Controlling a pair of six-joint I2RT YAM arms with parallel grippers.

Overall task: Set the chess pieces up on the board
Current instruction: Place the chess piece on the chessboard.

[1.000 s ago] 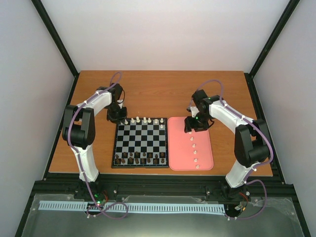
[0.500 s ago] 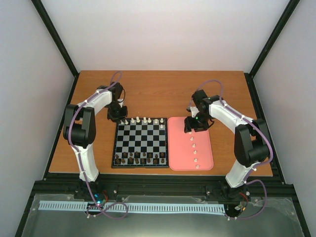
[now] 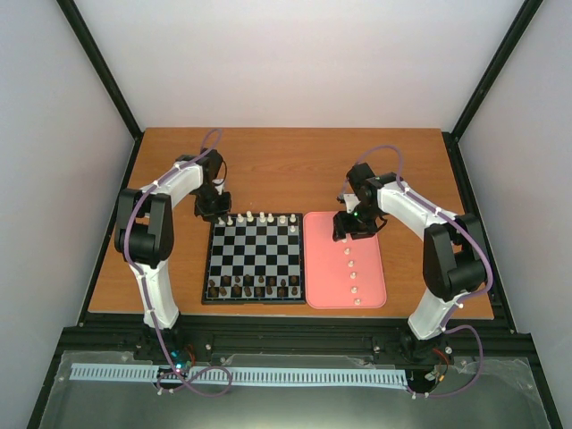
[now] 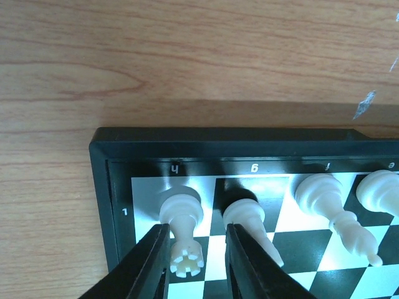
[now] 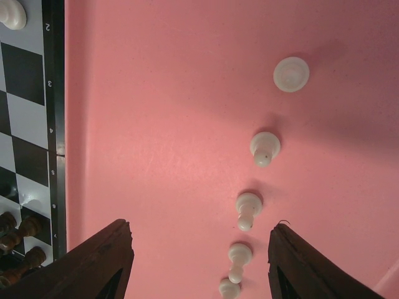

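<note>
The board (image 3: pixel 207 268) lies mid-table, with several white pieces (image 3: pixel 261 216) along its far row. My left gripper (image 3: pixel 214 213) is at the board's far left corner. In the left wrist view the board's border (image 4: pixel 187 136) fills the middle. There my left gripper (image 4: pixel 198 228) stands open astride the white rook (image 4: pixel 181 215) on the corner square. The left finger is against the rook and the right one is apart from it. A white piece (image 4: pixel 249 218) stands just right of the fingers. My right gripper (image 3: pixel 349 234) (image 5: pixel 199 229) is partly open above the pink tray, with white pawns (image 5: pixel 248 208) below.
The pink tray (image 3: pixel 322 268) (image 5: pixel 174 93) lies right of the board and holds a line of several white pawns (image 3: pixel 354 277). Dark brown pieces (image 3: pixel 250 286) (image 5: pixel 19 230) fill the board's near rows. More white pieces (image 4: pixel 324 199) stand along the far row.
</note>
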